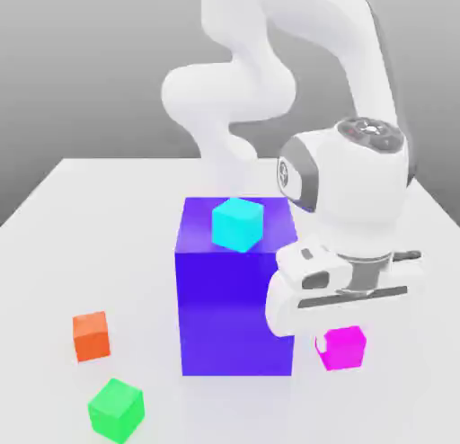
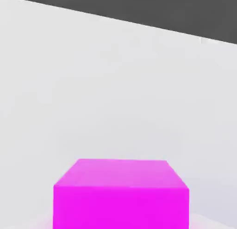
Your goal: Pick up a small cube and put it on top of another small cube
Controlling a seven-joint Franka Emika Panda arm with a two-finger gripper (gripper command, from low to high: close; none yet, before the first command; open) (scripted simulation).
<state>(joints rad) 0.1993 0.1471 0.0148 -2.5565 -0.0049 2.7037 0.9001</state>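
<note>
The small cube [image 1: 345, 350] is glossy magenta and rests on the white table at the exterior view's right, beside the big blue-violet block [image 1: 232, 316]. My gripper [image 1: 340, 340] is down directly over it, and a white fingertip [image 1: 320, 346] touches its left side. The fingers are shut on this cube. In the hand view the magenta small cube [image 2: 121, 195] appears very close, with bare table behind it.
A cyan cube [image 1: 237, 224] sits on top of the blue-violet block. An orange cube [image 1: 91, 335] and a green cube [image 1: 116, 409] lie on the table [image 1: 81, 217] at the exterior view's left. The arm's white links rise behind the block.
</note>
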